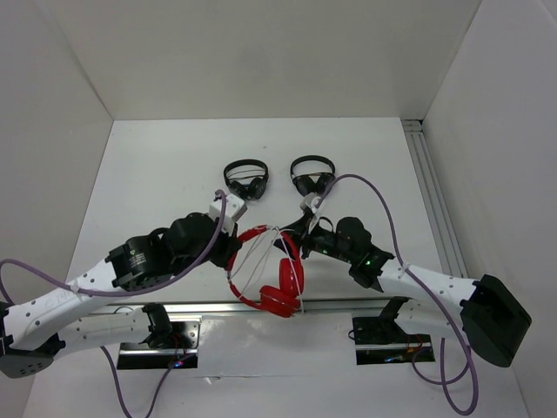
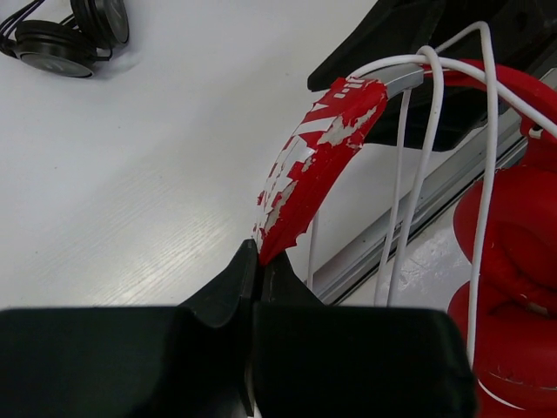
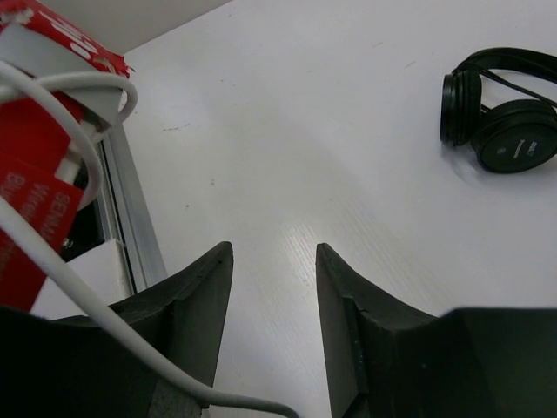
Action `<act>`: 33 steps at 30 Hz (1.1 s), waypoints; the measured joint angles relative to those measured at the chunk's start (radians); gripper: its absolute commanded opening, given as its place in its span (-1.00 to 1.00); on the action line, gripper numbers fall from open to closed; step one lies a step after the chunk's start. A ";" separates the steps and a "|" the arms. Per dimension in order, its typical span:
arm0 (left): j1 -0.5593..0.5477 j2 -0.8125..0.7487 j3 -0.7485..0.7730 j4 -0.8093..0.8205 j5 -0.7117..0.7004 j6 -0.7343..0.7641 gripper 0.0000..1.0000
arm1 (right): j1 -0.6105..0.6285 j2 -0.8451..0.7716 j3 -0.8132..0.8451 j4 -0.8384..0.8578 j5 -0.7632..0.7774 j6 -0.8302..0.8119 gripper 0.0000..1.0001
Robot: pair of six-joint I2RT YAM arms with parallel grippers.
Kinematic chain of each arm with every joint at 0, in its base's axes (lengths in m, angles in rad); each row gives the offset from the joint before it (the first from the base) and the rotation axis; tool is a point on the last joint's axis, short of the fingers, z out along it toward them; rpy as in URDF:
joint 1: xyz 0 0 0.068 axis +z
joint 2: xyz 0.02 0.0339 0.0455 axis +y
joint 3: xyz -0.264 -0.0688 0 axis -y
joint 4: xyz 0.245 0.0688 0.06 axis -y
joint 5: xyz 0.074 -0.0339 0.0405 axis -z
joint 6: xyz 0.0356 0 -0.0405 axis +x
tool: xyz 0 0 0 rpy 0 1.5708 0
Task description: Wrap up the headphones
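One pair of red headphones, left claw clenched on headband, right claw spread, lettering unreadable

Right gripper jaws stand parted, bare table showing between them. White cable crosses its left finger. Red headphones sit up-left; black headphones ahead-right.

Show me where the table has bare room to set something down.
Free: the far strip of table behind both black pairs; the side left of the left black pair; the side between the right black pair and the side rail. Crowded: near centre, where left end effector, right end effector, red headphones and white cable meet.
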 measured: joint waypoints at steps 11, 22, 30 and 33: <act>-0.002 -0.037 -0.040 0.049 0.000 -0.003 -1.00 | -0.005 -0.024 -0.043 0.036 0.011 0.032 0.53; -0.003 -0.045 -0.040 0.049 -0.060 -0.057 -1.00 | -0.043 0.024 -0.089 0.060 -0.065 0.042 1.00; -0.003 -0.043 -0.037 0.056 -0.107 -0.087 -1.00 | -0.045 0.065 -0.106 0.080 -0.039 0.043 1.00; -0.003 -0.038 -0.021 0.029 -0.153 -0.108 -1.00 | -0.045 0.127 -0.106 0.088 -0.010 0.043 1.00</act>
